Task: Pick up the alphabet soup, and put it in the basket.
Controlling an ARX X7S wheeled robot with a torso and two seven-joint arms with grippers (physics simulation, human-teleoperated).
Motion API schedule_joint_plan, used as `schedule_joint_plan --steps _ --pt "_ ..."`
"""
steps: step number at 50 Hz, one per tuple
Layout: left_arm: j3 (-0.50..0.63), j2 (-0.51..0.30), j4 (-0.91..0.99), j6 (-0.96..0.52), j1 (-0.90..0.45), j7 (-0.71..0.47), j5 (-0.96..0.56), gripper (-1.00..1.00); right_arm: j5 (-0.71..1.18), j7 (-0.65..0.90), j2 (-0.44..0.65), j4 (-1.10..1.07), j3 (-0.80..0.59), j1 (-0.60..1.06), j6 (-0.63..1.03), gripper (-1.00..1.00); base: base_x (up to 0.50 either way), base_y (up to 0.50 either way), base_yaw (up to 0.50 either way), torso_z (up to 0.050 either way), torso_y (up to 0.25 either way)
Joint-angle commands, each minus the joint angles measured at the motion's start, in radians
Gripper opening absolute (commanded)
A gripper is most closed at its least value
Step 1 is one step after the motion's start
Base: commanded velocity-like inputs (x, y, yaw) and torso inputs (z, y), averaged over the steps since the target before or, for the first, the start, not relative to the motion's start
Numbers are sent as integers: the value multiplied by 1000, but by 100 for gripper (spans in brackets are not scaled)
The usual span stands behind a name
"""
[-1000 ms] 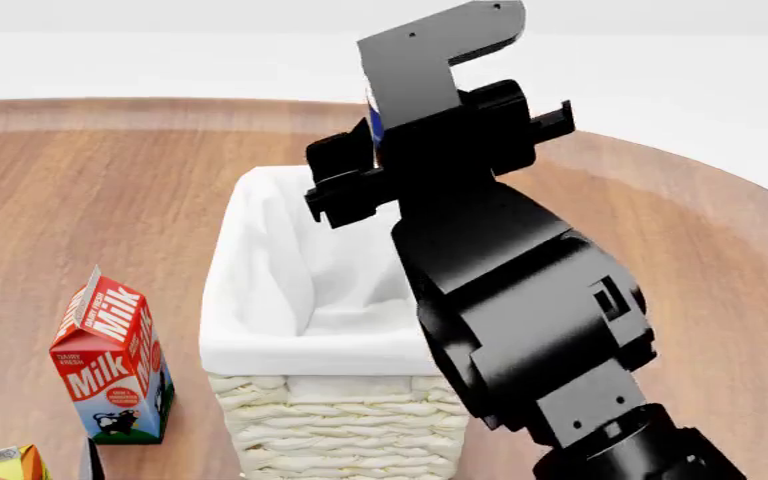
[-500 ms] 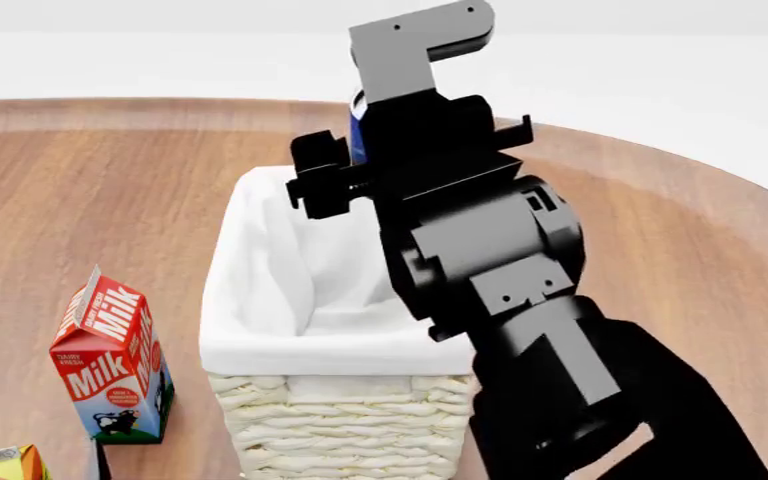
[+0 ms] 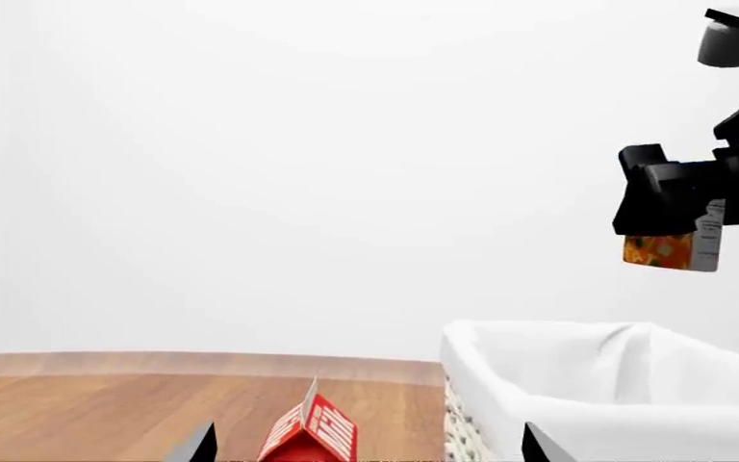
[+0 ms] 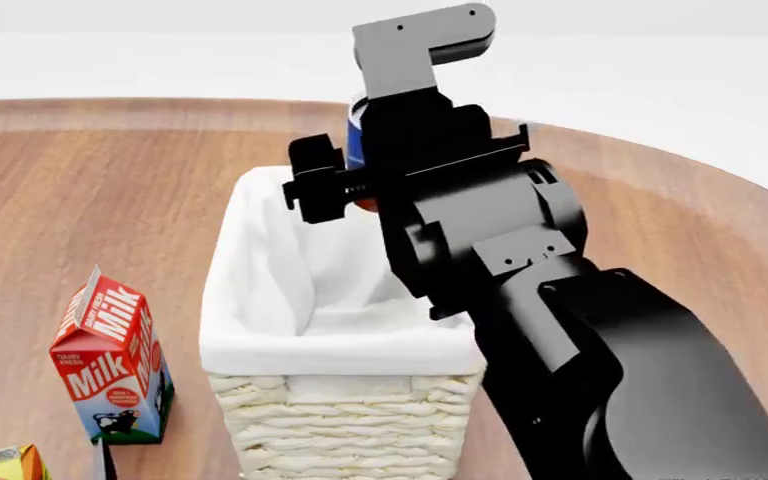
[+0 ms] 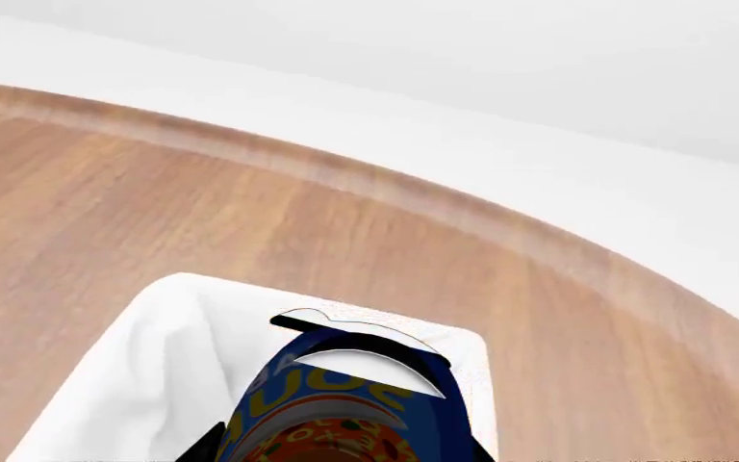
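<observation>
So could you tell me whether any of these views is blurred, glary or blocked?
All three are sharp, evenly lit renders without glare. Head view: the right arm hides most of the alphabet soup. Right wrist view: the can fills the foreground, cropped, over the basket.

At the upper right of the frame, the right end effector (image 3: 691,217) is gripping the alphabet soup (image 3: 673,247) above the basket (image 3: 600,385). A milk carton (image 3: 308,435) is standing on the table (image 3: 88,404) at the bottom centre.

Right arm (image 4: 558,300): glossy black blocky housings, grey L-shaped bracket (image 4: 418,45), small screw holes.
</observation>
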Motion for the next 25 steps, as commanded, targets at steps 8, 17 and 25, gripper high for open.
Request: schedule_joint_plan --steps 8,17,25 --pt "9 1 -1 -11 -2 -1 4 100 134 -45 -2 -1 -121 24 -27 -100 0 0 0 0 0" --pt "10 2 2 -31 -6 -10 11 100 127 -44 -2 -22 -137 18 -20 -100 0 0 0 0 1" --pt "6 5 16 -57 -3 -39 44 100 116 -37 -2 -43 -137 17 -21 -100 0 0 0 0 0"
